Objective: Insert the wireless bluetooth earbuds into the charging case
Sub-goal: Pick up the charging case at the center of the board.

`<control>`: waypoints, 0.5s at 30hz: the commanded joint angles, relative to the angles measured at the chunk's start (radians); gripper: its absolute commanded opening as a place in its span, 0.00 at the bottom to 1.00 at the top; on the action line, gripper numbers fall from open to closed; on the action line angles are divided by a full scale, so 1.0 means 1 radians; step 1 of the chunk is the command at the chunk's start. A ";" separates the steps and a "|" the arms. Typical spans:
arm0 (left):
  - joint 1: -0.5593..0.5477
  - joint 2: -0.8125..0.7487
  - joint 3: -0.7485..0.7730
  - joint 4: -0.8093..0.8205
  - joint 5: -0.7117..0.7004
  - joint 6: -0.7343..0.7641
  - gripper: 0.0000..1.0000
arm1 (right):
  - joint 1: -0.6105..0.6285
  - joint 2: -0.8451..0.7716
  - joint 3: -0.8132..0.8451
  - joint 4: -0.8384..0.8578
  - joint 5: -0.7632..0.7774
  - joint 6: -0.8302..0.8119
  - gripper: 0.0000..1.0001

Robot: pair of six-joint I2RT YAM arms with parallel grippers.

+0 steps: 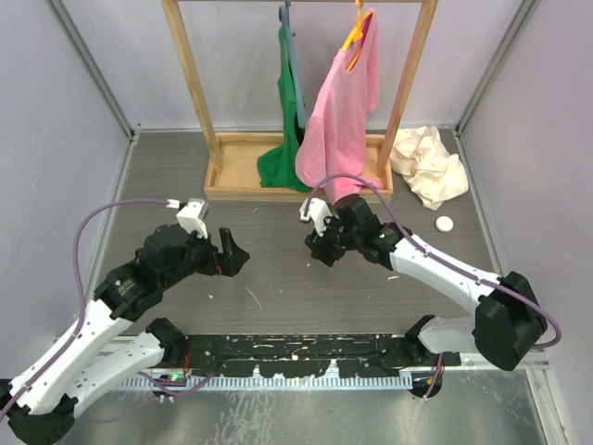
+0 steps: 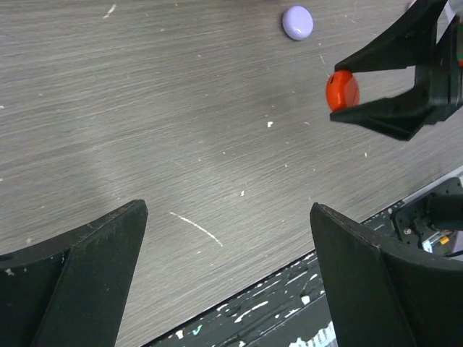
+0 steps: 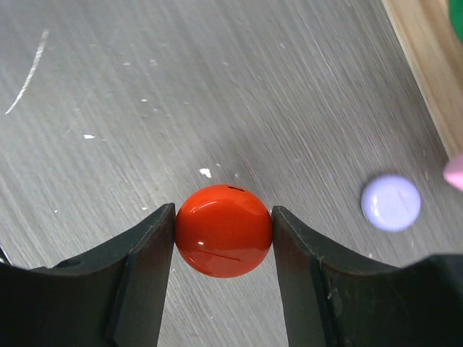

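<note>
A glossy red round charging case (image 3: pixel 223 230) with its lid shut sits squeezed between my right gripper's (image 3: pixel 223 233) two black fingers, over the grey table. It also shows in the left wrist view (image 2: pixel 341 90), held by the right gripper (image 2: pixel 344 91). In the top view the right gripper (image 1: pixel 321 250) hides the case. My left gripper (image 1: pixel 233 255) is open and empty (image 2: pixel 228 278), left of the right one, over bare table. A small lilac round piece (image 3: pixel 391 203) lies on the table past the case (image 2: pixel 297 22). No loose earbuds show clearly.
A wooden clothes rack (image 1: pixel 298 182) with a green and a pink garment (image 1: pixel 341 111) stands behind the grippers. A crumpled cream cloth (image 1: pixel 428 165) lies at the back right with a small white disc (image 1: pixel 445 223) near it. The black base rail (image 1: pixel 296 354) runs along the near edge.
</note>
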State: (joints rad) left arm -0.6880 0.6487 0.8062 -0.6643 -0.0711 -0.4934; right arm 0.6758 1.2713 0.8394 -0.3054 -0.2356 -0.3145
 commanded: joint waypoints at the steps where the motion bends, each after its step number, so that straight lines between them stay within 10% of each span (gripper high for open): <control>1: 0.011 0.047 -0.022 0.147 0.092 -0.056 0.96 | 0.032 -0.047 0.035 0.071 -0.162 -0.202 0.51; 15: 0.103 0.242 -0.107 0.450 0.466 -0.253 0.83 | 0.124 -0.018 0.115 0.051 -0.293 -0.470 0.51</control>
State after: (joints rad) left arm -0.5915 0.8646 0.6952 -0.3893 0.2554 -0.6731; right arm 0.7593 1.2461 0.8722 -0.2840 -0.4870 -0.6914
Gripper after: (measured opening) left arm 0.857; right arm 0.584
